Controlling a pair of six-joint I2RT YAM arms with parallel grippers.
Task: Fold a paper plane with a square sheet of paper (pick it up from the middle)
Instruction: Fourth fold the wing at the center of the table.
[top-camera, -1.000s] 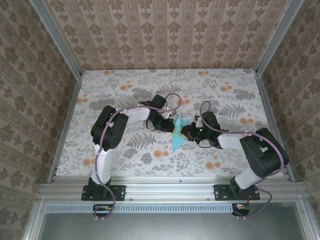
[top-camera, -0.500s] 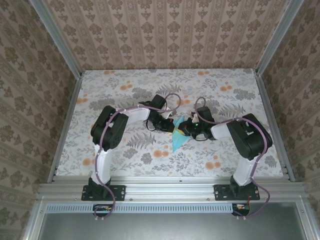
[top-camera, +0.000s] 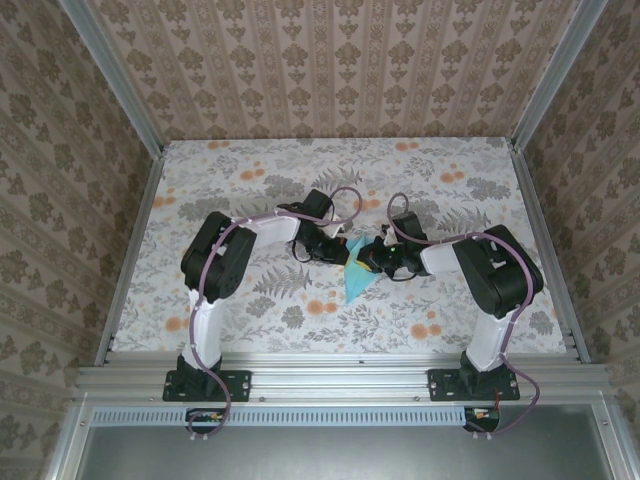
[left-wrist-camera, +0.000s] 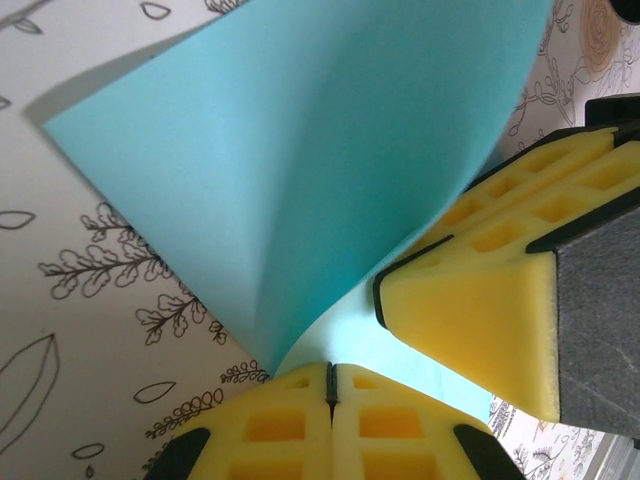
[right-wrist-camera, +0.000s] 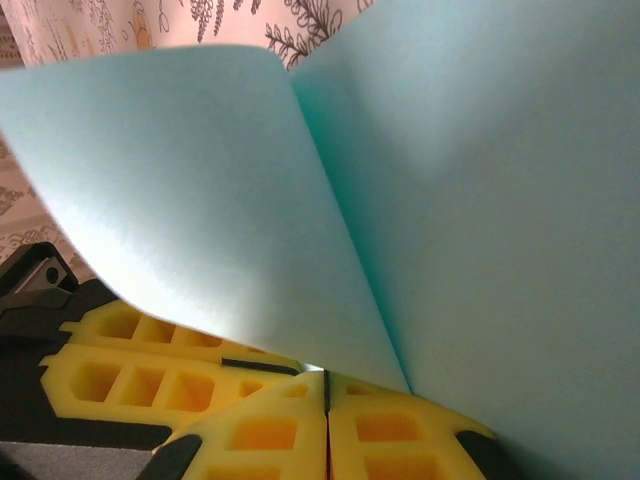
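The light turquoise sheet of paper (top-camera: 353, 283) is folded into a slim pointed shape, its tip toward the near edge, at the middle of the floral table (top-camera: 250, 170). My left gripper (top-camera: 342, 250) and right gripper (top-camera: 364, 258) meet near its middle, fingers almost touching. In the left wrist view the paper (left-wrist-camera: 300, 170) rises in a creased V from my shut left gripper (left-wrist-camera: 330, 375), with the right gripper's yellow fingers (left-wrist-camera: 480, 320) beside it. In the right wrist view my right gripper (right-wrist-camera: 326, 380) is shut on the paper (right-wrist-camera: 450, 200), next to the left fingers (right-wrist-camera: 150, 370).
Patterned walls and aluminium posts (top-camera: 112, 80) enclose the table on three sides. A metal rail (top-camera: 330, 378) carrying both arm bases runs along the near edge. Both arms are bent inward toward the centre.
The right arm swung its elbow up and moved its gripper left, right up against the left gripper at the paper. The left arm and the paper's tip stayed put.
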